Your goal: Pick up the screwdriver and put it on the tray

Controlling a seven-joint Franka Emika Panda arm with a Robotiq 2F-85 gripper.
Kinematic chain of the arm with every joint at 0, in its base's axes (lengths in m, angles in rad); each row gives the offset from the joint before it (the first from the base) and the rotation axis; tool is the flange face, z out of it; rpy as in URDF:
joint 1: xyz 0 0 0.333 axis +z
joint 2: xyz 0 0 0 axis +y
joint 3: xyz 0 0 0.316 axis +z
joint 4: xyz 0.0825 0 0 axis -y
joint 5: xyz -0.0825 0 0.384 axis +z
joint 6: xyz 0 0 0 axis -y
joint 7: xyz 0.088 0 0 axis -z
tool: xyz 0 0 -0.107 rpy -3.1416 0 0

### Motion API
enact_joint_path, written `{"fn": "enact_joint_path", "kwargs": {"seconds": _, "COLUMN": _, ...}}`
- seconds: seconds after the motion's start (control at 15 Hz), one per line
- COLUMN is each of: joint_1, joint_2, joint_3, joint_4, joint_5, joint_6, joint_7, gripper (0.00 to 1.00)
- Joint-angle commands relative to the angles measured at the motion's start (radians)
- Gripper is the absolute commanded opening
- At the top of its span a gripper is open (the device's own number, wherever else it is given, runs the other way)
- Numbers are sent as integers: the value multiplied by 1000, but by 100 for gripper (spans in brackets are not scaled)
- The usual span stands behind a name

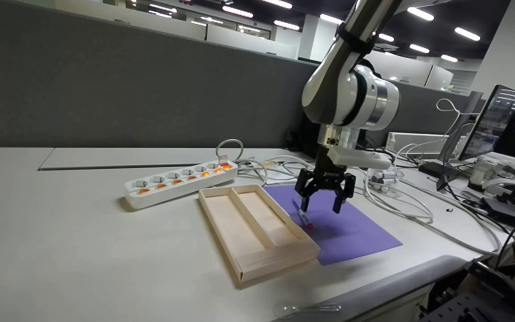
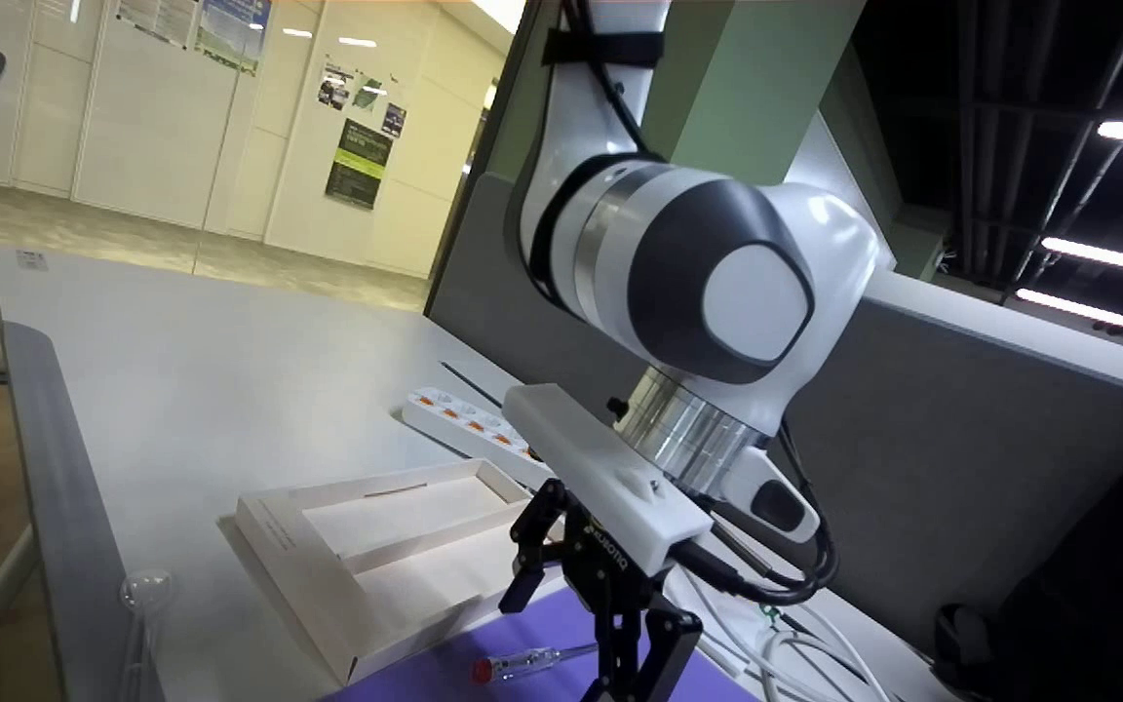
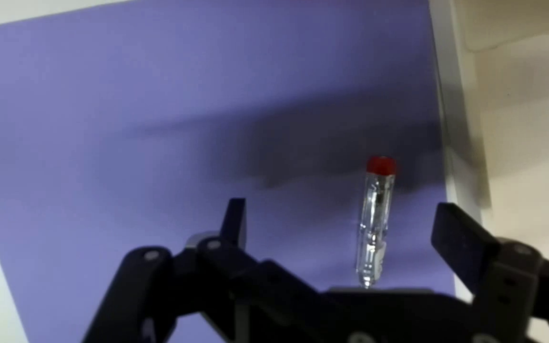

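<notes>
The screwdriver has a clear handle with a red end cap and a thin shaft. It lies on the purple mat beside the tray, in both exterior views (image 1: 303, 218) (image 2: 522, 664) and the wrist view (image 3: 374, 219); there its shaft is hidden behind the gripper. The pale-wood tray, with a lengthwise divider, shows in both exterior views (image 1: 280, 264) (image 2: 300, 590); its wall shows at the right of the wrist view (image 3: 460, 119). My gripper (image 1: 321, 206) (image 2: 561, 639) (image 3: 343, 228) is open and empty above the mat. In the wrist view the handle appears between its fingers.
The purple mat (image 1: 356, 237) adjoins the tray's long side. A white power strip (image 1: 181, 185) stands behind the tray. White cables (image 1: 418, 214) loop behind and beside the mat. A clear spoon-like object (image 1: 306, 308) lies near the desk's front edge. A grey partition (image 1: 141, 85) stands behind.
</notes>
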Motion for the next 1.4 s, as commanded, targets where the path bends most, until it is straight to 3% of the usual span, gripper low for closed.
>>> {"fn": "enact_joint_path", "kwargs": {"seconds": 0.0, "joint_1": 18, "joint_2": 49, "joint_3": -5, "joint_4": 50, "joint_5": -52, "joint_6": 14, "joint_7": 35, "gripper": 100}}
{"fn": "enact_joint_path", "kwargs": {"seconds": 0.33, "joint_1": 83, "joint_2": 79, "joint_3": -51, "joint_4": 63, "joint_5": -159, "joint_6": 70, "joint_7": 102, "gripper": 99}}
{"fn": "enact_joint_path", "kwargs": {"seconds": 0.4, "joint_1": 93, "joint_2": 83, "joint_3": -58, "joint_4": 63, "joint_5": -177, "joint_6": 76, "joint_7": 113, "gripper": 75}}
{"fn": "enact_joint_path", "kwargs": {"seconds": 0.53, "joint_1": 108, "joint_2": 87, "joint_3": -68, "joint_4": 62, "joint_5": -200, "joint_6": 87, "joint_7": 129, "gripper": 70}}
{"fn": "enact_joint_path", "kwargs": {"seconds": 1.13, "joint_1": 100, "joint_2": 92, "joint_3": -52, "joint_4": 62, "joint_5": -175, "joint_6": 112, "joint_7": 142, "gripper": 5}}
{"fn": "enact_joint_path", "kwargs": {"seconds": 1.27, "joint_1": 98, "joint_2": 91, "joint_3": -49, "joint_4": 62, "joint_5": -173, "joint_6": 110, "joint_7": 140, "gripper": 0}}
{"fn": "enact_joint_path", "kwargs": {"seconds": 1.33, "joint_1": 94, "joint_2": 88, "joint_3": -45, "joint_4": 61, "joint_5": -170, "joint_6": 108, "joint_7": 136, "gripper": 4}}
